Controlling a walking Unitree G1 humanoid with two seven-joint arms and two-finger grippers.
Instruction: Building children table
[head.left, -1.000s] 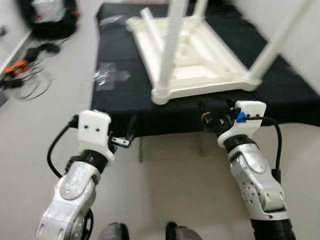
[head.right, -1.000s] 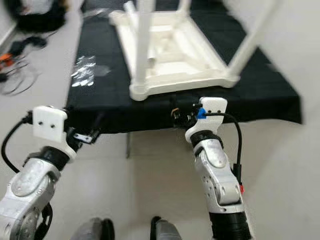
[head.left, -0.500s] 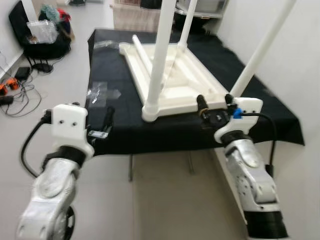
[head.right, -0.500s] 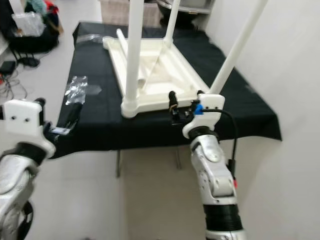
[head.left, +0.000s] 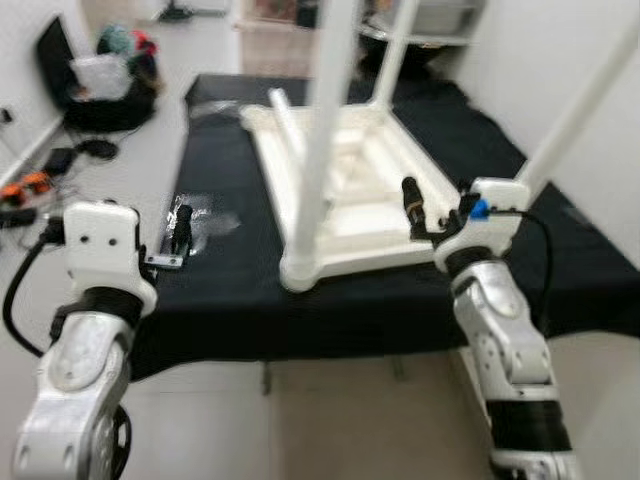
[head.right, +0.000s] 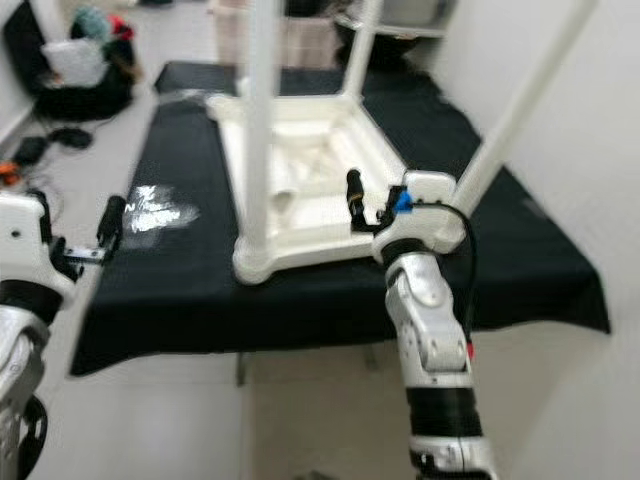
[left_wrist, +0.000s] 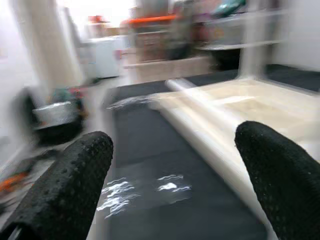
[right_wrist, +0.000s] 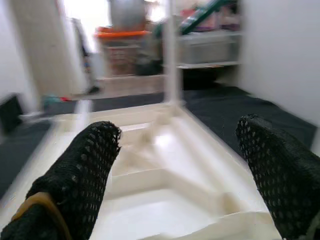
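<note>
white children's table lies upside down lengthwise on the black cloth, legs up; left gripper and right gripper both spread, empty.

Both silver arms are raised forward with elbows bent, the left gripper of two long black fingers and the right gripper each held spread apart.
</note>
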